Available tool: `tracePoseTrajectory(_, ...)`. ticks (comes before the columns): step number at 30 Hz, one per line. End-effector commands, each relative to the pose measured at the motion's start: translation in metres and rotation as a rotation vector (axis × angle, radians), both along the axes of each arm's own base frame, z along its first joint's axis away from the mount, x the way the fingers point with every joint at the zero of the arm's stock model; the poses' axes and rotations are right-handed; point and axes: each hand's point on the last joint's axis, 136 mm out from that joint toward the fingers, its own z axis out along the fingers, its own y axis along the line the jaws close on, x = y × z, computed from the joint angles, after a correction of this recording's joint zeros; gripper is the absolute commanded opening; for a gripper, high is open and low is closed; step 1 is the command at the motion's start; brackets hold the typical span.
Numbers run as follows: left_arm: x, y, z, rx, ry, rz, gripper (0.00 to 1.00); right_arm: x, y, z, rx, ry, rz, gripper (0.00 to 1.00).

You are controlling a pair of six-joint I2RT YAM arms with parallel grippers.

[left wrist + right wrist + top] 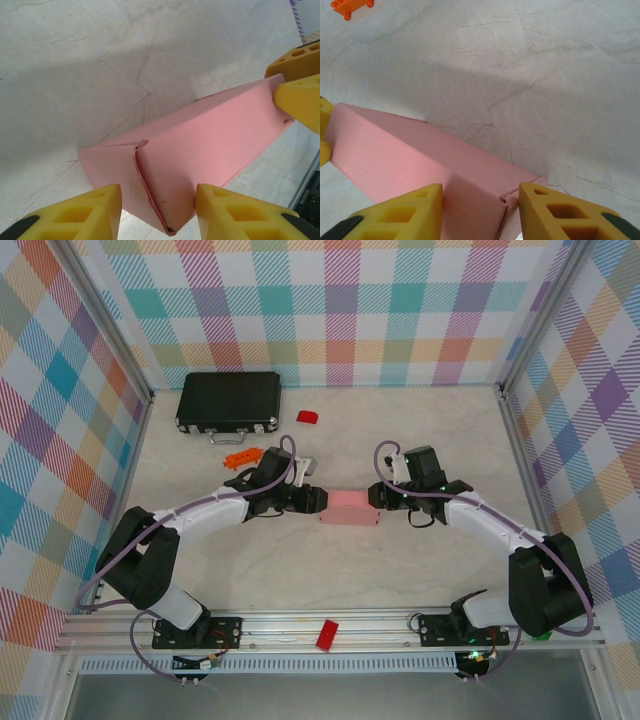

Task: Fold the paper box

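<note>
Paper box (349, 508) on marbled table (420, 570) (plaid walls (340, 310)); left gripper (322, 500), right gripper (372, 497) clamp ends.

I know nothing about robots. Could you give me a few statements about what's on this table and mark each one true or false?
1. The paper box lies between the left gripper and the right gripper, one at each end. True.
2. The paper box is a flat sheet. False: it is folded up into a long box shape.
3. The black case stands open. False: it is shut, at the far left.
4. A red block lies just right of the black case. True.
5. The orange piece sits on top of the paper box. False: it lies on the table beside the left arm, apart from the box.
</note>
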Motion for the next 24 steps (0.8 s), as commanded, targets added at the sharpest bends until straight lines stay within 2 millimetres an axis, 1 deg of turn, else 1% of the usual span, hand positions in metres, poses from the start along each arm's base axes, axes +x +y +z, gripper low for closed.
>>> tracePoseTrajectory(1, -0.02, -0.005, -0.013, -0.012, 0.047, -0.075, 0.42, -0.034, 0.0, -0.028, -0.038, 0.109, 0.064, 0.42)
tracePoseTrajectory(4, -0.025, -0.004, -0.012, -0.019, 0.025, -0.091, 0.41, -0.04, 0.006, -0.026, -0.023, 0.081, 0.098, 0.41)
tracePoseTrajectory(8, -0.033, 0.001, -0.015, -0.005, 0.007, -0.111, 0.41, -0.048, 0.011, -0.021, -0.017, 0.033, 0.127, 0.41)
tracePoseTrajectory(15, -0.039, 0.007, -0.01, -0.01, -0.078, -0.114, 0.41, -0.058, 0.008, -0.013, -0.024, -0.048, 0.136, 0.41)
tracePoseTrajectory(19, -0.048, 0.008, -0.017, 0.0, -0.087, -0.135, 0.4, -0.069, 0.008, -0.013, -0.02, -0.061, 0.152, 0.41)
tracePoseTrajectory(24, -0.06, 0.008, -0.021, -0.015, -0.119, -0.15, 0.41, -0.08, 0.012, -0.013, 0.003, -0.061, 0.164, 0.41)
